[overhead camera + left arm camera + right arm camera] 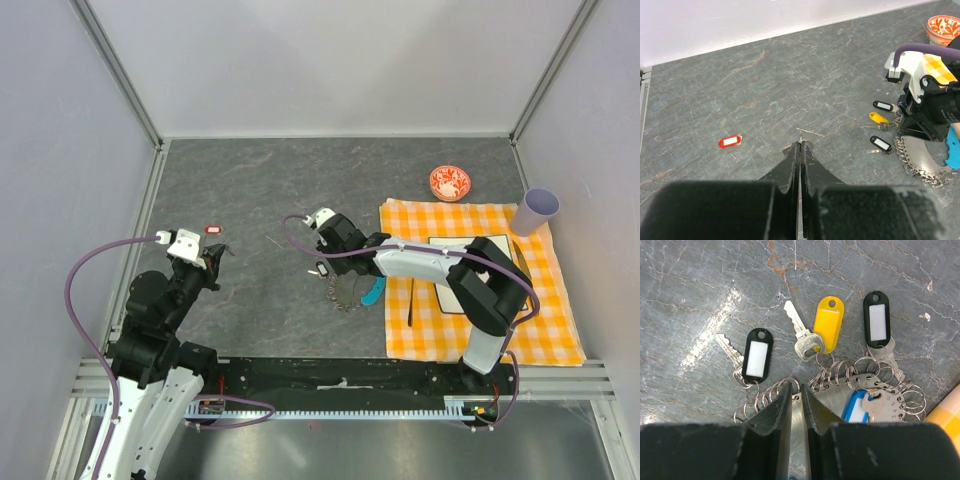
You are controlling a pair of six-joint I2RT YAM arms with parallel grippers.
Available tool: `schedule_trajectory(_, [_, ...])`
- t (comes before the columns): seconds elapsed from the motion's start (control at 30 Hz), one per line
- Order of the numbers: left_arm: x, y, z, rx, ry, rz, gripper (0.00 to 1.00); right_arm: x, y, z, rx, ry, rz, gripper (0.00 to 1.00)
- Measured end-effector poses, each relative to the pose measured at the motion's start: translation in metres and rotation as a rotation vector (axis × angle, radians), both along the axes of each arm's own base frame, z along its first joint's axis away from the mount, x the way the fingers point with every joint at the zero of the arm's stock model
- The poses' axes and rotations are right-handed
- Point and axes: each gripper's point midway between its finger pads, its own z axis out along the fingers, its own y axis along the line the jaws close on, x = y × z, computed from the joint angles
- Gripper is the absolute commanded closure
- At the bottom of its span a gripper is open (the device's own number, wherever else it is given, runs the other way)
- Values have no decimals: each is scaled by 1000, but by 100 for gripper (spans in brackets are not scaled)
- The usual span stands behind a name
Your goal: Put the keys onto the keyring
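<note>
- left fingers (791, 162) are pressed together with a thin metal thing between them. They sit high over bare bench toward the left edge, about midway between the near and far edges.
- red tag (730, 141) lies flat and alone on the bench, just beyond the left fingers and well apart from everything else.
- keyring (920, 156) lies mid-bench, just off the left side of the checkered cloth (480, 290). It is a flat metal plate with many small rings round its rim. The cyan strap (954, 150) is on the side toward the cloth.
- right fingers (782, 407) point down at the keyring plate, with only a thin slit between them and grey metal showing in it. Cannot tell if they clamp the plate or just sit over it.
- keys (757, 354) fan out on the bench from the plate's rim. There are two with black tags and a yellow-tag key (828, 324) between them, and each seems hooked on a small ring.
- blue tag (855, 411) lies on the plate itself.
- bowl (449, 182) is near the far right corner, just off the cloth.
- cup (537, 210) is at the right edge, by the cloth's far corner.
- fork (412, 300) lies on the cloth.
</note>
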Motion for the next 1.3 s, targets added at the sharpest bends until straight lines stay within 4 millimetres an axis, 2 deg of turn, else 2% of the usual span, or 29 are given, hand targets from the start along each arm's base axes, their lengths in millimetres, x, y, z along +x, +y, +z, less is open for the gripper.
schedule_trajectory(0.57, [0, 0, 0, 0, 0, -3, 98, -5, -11, -9, -28, 3, -67, 82])
schedule_trajectory(0.83, [0, 0, 0, 0, 0, -3, 98, 1, -8, -7, -6, -21, -98, 82])
schedule_trajectory(1.17, [0, 0, 0, 0, 0, -3, 98, 3, -11, -20, -20, -22, -129, 79])
schedule_trajectory(1.3, [0, 0, 0, 0, 0, -3, 98, 6, -11, -21, -24, -41, -144, 82])
